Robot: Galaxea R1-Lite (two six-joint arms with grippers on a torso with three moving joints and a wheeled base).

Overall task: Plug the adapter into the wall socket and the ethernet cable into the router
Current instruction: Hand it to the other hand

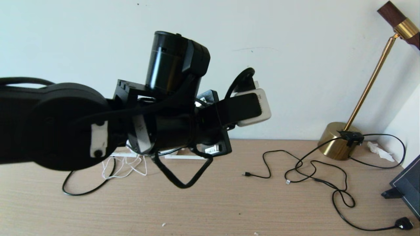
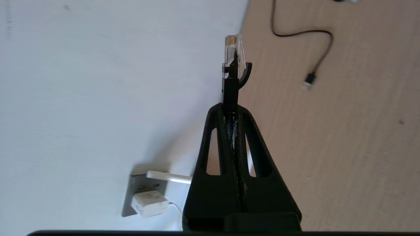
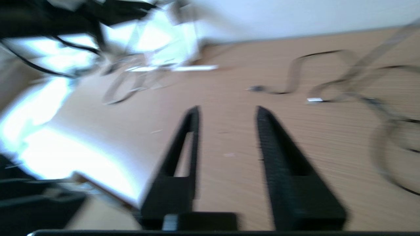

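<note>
My left gripper is shut on the ethernet cable, whose clear plug sticks out past the fingertips toward where wall and table meet. In the head view that gripper is raised in front of the wall, and its camera lead curves up above it. The white adapter sits in the grey wall socket. The router is mostly hidden behind my left arm. My right gripper hangs open over bare table.
Thin black USB cables sprawl across the right of the wooden table. A brass lamp stands at the back right, a dark framed panel at the right edge. The white cord lies under my left arm.
</note>
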